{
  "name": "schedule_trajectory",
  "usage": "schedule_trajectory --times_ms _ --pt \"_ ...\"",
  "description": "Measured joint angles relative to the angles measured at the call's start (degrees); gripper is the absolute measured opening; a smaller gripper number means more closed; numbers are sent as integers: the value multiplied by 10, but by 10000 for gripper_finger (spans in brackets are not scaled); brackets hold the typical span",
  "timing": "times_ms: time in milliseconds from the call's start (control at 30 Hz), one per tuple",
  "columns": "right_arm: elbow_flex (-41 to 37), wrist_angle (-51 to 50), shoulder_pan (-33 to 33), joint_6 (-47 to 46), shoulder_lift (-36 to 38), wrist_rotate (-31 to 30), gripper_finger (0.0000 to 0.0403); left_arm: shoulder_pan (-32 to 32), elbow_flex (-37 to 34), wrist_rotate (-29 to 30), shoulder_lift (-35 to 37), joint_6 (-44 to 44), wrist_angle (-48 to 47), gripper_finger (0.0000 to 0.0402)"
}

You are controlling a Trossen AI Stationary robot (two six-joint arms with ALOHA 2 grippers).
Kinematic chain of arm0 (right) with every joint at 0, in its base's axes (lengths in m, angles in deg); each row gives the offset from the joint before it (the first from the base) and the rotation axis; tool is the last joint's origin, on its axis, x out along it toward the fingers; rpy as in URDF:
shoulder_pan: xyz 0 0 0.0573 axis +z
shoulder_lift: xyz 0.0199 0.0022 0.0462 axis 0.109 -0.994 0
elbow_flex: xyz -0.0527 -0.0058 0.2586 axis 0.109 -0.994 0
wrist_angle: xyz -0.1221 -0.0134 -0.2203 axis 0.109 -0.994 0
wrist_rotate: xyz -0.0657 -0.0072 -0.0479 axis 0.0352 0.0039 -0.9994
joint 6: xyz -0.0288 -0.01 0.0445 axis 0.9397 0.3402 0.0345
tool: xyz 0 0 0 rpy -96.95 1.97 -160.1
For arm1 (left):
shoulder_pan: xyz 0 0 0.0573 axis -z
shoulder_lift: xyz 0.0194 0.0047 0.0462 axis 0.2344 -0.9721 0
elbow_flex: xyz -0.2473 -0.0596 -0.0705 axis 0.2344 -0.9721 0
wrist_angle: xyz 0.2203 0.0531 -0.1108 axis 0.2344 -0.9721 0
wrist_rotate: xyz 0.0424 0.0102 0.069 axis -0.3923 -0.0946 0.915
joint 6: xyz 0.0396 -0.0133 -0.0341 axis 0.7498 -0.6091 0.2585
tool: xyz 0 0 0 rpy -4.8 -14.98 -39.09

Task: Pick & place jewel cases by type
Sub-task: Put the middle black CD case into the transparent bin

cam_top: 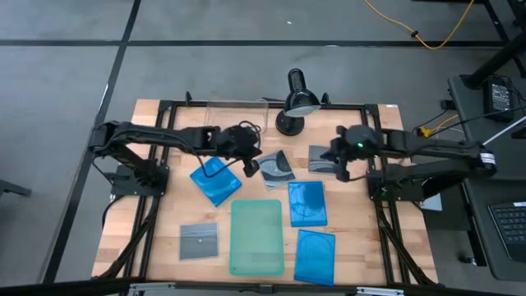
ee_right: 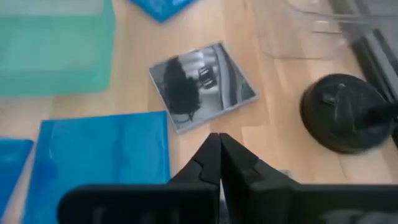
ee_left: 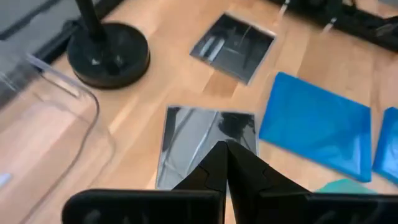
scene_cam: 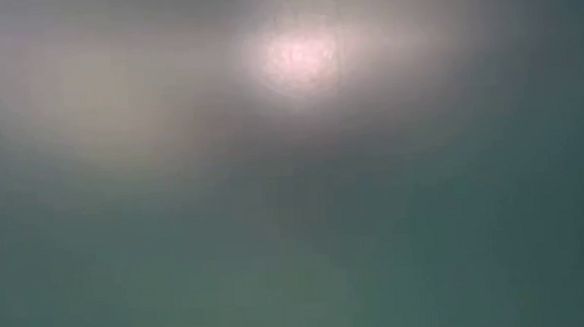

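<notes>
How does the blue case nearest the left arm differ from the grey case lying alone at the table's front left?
The blue case is bright translucent blue; the grey case is dull grey. The blue one is larger and more oblong, the grey one smaller and squarer. The blue one lies turned at a slant to the table's edges, beside the left gripper; the grey one sits nearly square to them, away from both arms. Both lie flat on the wooden table.

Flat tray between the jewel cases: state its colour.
The tray is pale translucent green, clearest in the high view.
</notes>
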State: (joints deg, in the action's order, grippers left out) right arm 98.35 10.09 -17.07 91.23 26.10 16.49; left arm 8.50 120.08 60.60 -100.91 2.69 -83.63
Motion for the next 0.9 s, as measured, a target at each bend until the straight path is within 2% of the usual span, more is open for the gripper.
schedule_trajectory --times_ms 100,200,367,600,900 --pt "0 33 -50 50 -58 67 4 0 0 0 -20 -23 -7 1" --pt "0 67 -91 86 -120 105 5 1 0 -4 -35 -52 -25 1" --pt "0 100 -128 140 -224 126 3 2 -19 -14 -40 -119 -38 1" --pt "0 141 -138 172 -355 134 4 5 -63 -18 -37 -232 -39 3" --pt "1 188 -136 174 -434 156 4 5 -90 -41 -37 -330 -20 3"
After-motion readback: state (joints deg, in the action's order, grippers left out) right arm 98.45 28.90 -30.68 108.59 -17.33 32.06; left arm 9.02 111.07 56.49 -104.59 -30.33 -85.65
